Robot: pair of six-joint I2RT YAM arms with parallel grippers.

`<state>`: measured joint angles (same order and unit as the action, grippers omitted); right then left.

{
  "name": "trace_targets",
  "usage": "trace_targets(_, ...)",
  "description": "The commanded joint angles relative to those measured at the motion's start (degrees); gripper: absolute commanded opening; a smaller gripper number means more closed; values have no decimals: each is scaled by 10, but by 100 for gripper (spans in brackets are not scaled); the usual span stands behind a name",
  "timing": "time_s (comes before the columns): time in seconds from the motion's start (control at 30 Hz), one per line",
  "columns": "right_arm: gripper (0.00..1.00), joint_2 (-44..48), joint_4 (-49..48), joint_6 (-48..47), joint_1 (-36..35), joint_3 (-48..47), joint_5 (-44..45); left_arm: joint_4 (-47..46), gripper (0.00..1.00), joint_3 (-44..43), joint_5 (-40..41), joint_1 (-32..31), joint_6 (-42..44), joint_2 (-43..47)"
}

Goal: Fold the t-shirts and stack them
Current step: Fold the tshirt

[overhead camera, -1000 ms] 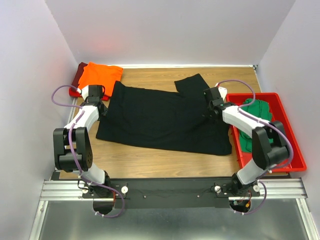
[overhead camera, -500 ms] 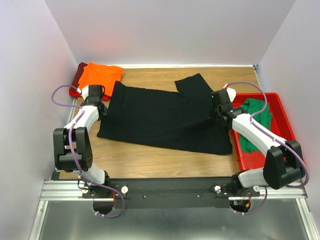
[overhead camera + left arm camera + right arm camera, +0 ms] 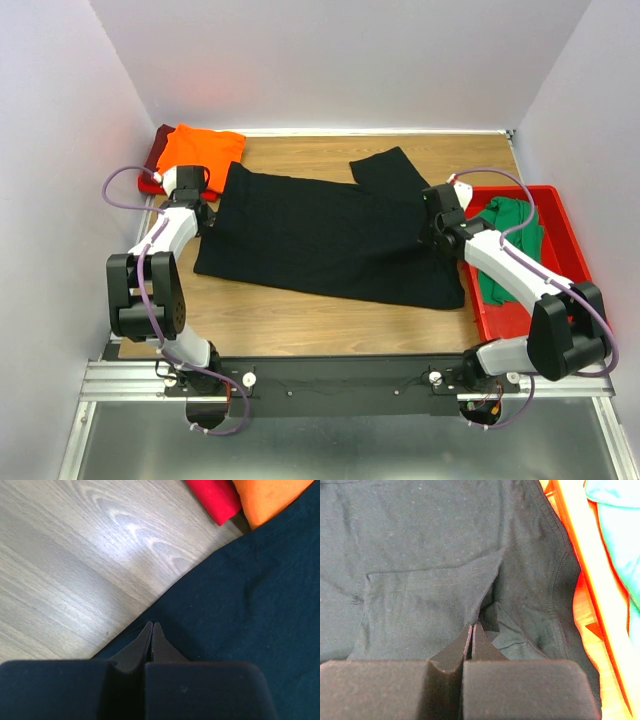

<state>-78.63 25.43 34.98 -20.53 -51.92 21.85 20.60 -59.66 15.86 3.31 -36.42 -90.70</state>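
Black shirt (image 3: 330,238): spread flat across the middle of the desk (image 3: 300,320), one sleeve sticking out at the far side; its right edge lies just beside the red bin (image 3: 590,320).
Orange shirt (image 3: 200,148): folded, far left corner, on top of the dark red shirt (image 3: 158,150), which shows only as an edge beneath it.
Green shirt (image 3: 510,245): bunched in the bin, unfolded.
Left pincer (image 3: 152,630): jaws together at the black shirt's left edge, tips on the cloth where it meets bare wood. Shut but empty: the wrist view does not show cloth between the tips.
Right pincer (image 3: 472,630): jaws together on a raised ridge of black cloth near the shirt's right side, close to the bin wall; the fabric peaks up to the tips, so it looks clamped on a pinch.
Step in hand: start of folding the black shirt, left end not gripped yet.
Progress: two shirts stacked; black and green not yet done.
Next move calls for: opening the left pincer to take hold of the cloth; uneven lift would skew the fold.
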Motion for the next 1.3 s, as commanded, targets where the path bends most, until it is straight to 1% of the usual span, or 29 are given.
trace_targets(0.0,0,8,10,10,2,12,32,-6,0,-19,9,2,1,-21)
trace_targets(0.2,0,-4,10,14,2,16,24,-16,0,-24,0,1,7,-39)
trace_targets(0.23,1,-8,10,13,2,13,24,-17,2,-25,0,2,7,-40)
trace_targets(0.27,1,-13,10,12,2,11,24,-16,12,-29,-2,3,8,-42)
trace_targets(0.33,14,-20,10,9,2,2,25,-14,25,-34,-3,3,9,-43)
trace_targets(0.37,22,-24,11,4,2,-2,25,-11,36,-36,-6,3,10,-42)
trace_targets(0.4,40,-23,11,1,2,-9,25,-12,40,-34,-5,3,10,-39)
trace_targets(0.43,48,-21,10,-3,2,-14,24,-13,42,-32,-7,2,10,-34)
trace_targets(0.47,61,-17,10,-12,2,-21,22,-13,46,-27,-6,3,13,-25)
trace_targets(0.5,65,-16,10,-20,2,-26,17,-11,47,-26,-6,3,14,-19)
trace_targets(0.53,65,-14,11,-26,1,-30,14,-13,47,-22,-7,2,17,-9)
trace_targets(0.6,70,-11,15,-38,1,-37,-6,-14,46,-12,-19,2,20,2)
trace_targets(0.63,70,-11,15,-40,-1,-45,-13,-15,46,-8,-37,-1,24,12)
trace_targets(0.7,70,-17,19,-41,-14,-53,-24,-14,44,0,-49,-11,23,19)
trace_targets(0.83,70,-47,21,-34,-80,-70,-24,-14,43,18,-55,-67,0,38)
trace_targets(0.87,69,-55,21,-32,-88,-74,-29,-18,39,24,-64,-81,-19,39)
trace_targets(0.97,68,-84,21,-21,-124,-77,-44,-23,35,53,-86,-97,-54,39)
trace_targets(1.0,68,-88,20,-16,-132,-75,-47,-28,33,72,-88,-108,-61,41)
trace_targets(1.03,68,-91,22,-15,-150,-72,-50,-30,31,82,-89,-116,-71,44)
trace_targets(1.1,68,-98,20,-11,-162,-62,-60,-36,29,116,-80,-131,-96,54)
trace_targets(1.27,67,-106,18,5,-198,-25,-71,-48,28,179,-69,-141,-137,71)
